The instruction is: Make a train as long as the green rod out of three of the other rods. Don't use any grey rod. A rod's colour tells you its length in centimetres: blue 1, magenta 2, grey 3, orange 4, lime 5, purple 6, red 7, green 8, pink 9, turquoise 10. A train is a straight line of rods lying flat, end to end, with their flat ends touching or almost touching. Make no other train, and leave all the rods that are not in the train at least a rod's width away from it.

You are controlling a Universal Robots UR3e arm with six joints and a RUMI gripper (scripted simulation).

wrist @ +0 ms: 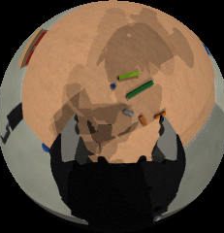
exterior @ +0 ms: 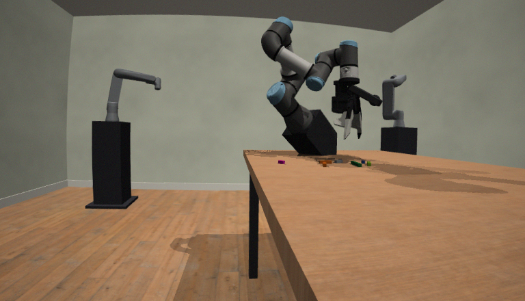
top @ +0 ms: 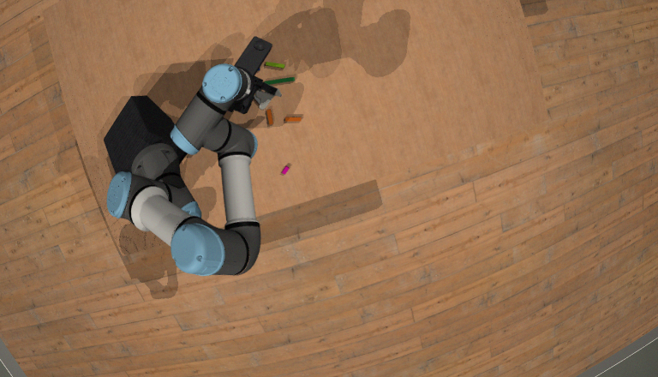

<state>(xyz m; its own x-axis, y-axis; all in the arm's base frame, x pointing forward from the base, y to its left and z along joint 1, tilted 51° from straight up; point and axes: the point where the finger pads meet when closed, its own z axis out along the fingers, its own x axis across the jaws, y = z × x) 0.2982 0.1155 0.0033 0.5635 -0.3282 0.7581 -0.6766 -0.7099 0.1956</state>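
The green rod (top: 279, 80) lies flat on the table, with a lime rod (top: 274, 65) just beyond it. Two orange rods lie close by, one (top: 269, 116) pointing along the table's depth and one (top: 293, 118) lying crosswise. A magenta rod (top: 285, 169) lies apart, nearer the table's front edge. In the wrist view I also see a small blue rod (wrist: 112, 86) and a short grey rod (wrist: 128, 113) near the green rod (wrist: 140, 89). My gripper (exterior: 351, 129) is open and empty, hanging well above the rods beside the green one.
The arm's black base (top: 133, 130) stands at the table's left side. Two grey camera arms on black pedestals (exterior: 111, 162) (exterior: 398, 139) stand off the table. A red-edged object (wrist: 33, 46) shows at the far edge of the wrist view.
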